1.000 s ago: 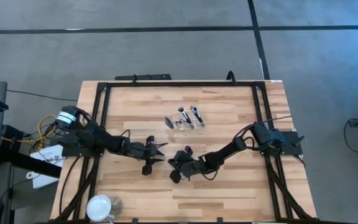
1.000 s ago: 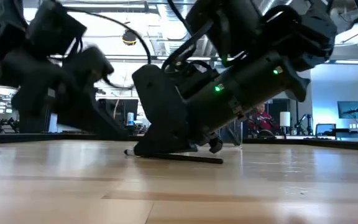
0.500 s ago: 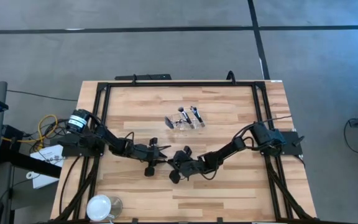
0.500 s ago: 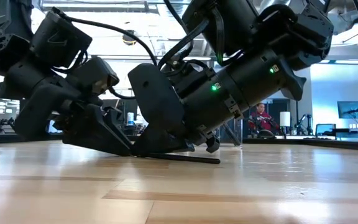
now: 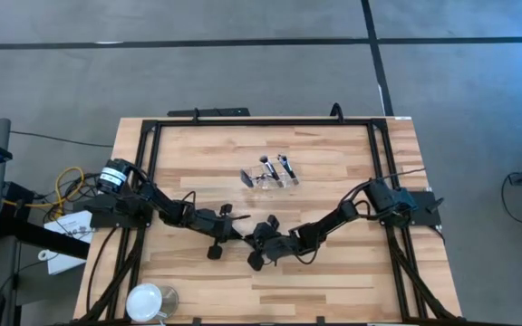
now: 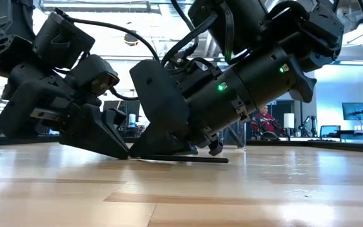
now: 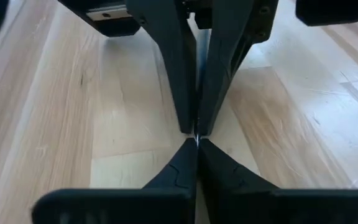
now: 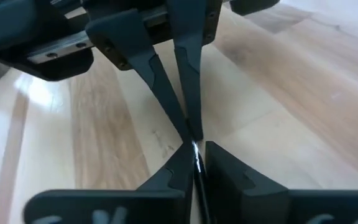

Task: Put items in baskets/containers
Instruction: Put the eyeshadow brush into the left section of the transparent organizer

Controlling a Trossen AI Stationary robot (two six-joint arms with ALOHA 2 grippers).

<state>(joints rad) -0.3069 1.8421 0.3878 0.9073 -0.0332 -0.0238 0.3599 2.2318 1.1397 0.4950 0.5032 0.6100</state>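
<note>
Makeup brush, slim, dark-handled and rigid (image 6: 181, 159), lying flat on the pale wooden table (image 5: 333, 281) at mid-table, where both grippers meet tip to tip. You should expect it to be very light, stiff along its length and smooth enough to roll or slip, so take it across the handle, not at the soft bristle end. Your left gripper (image 7: 197, 140), reaching in low from the left arm's side, has its fingers clenched together with a thin silver glint between the tips. Your right gripper (image 8: 194, 152), reaching in at a low slant from the opposite side, is pinched on the same thin dark shaft. Both arms stretch nearly flat toward the centre. The clear plastic tray (image 5: 270, 172), already holding several brushes, sits well apart, farther back on the table. A round white dish (image 5: 145, 301) stands at the near left corner.
</note>
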